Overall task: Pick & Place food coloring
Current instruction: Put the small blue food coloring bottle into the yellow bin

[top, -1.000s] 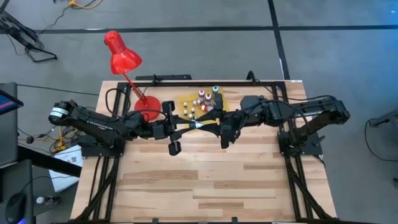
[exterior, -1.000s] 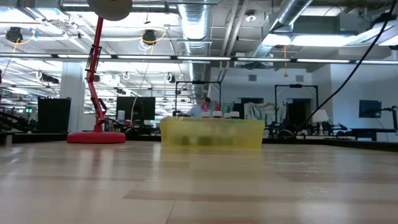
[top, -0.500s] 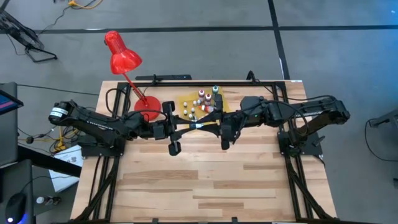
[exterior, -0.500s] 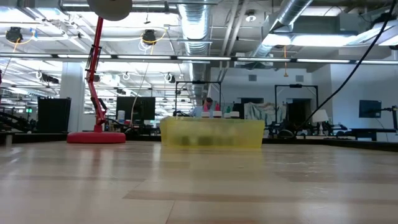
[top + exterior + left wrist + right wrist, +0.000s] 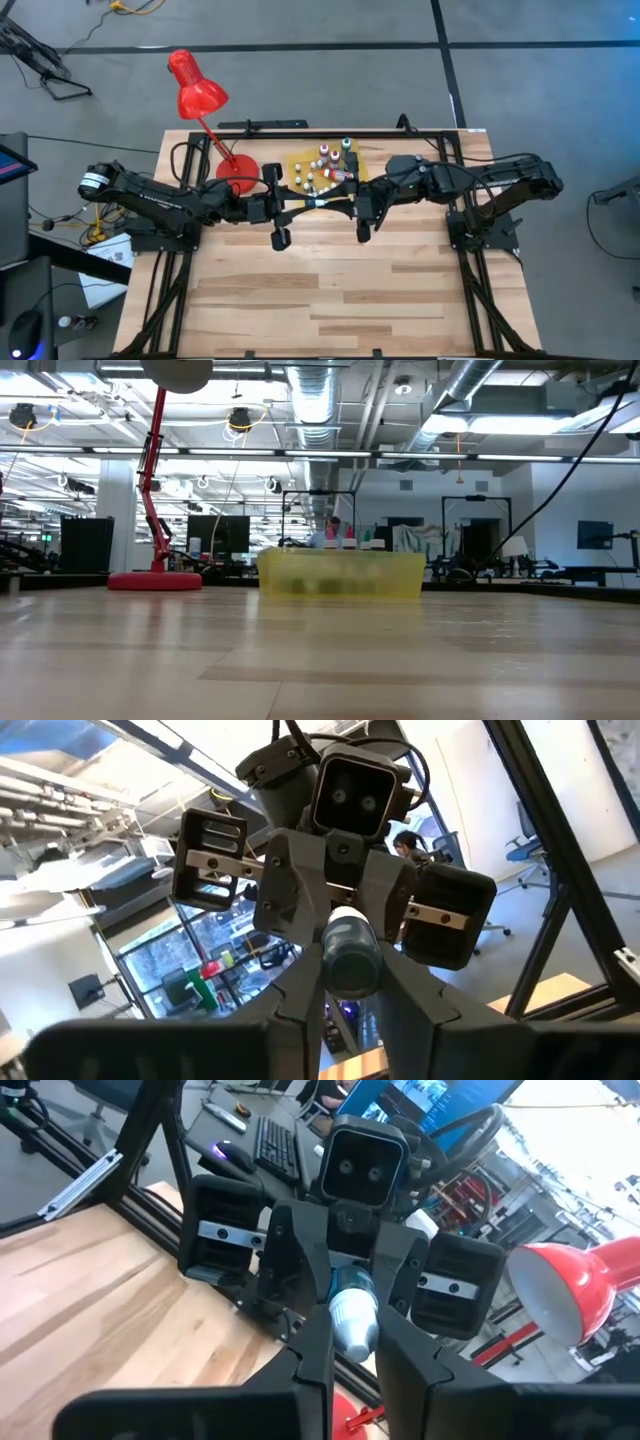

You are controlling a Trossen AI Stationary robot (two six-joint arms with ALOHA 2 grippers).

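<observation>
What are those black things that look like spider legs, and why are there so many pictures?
Those are two robot arms on a wooden table. One picture looks down from above, one peeks across the tabletop, and two come from little cameras on the arms' wrists. On the table are a red lamp and a yellow bin with tiny food coloring bottles in it. In the middle, the left gripper and right gripper meet nose to nose. Between them is one little bottle, and both seem to pinch it, like passing a toy from hand to hand.
</observation>
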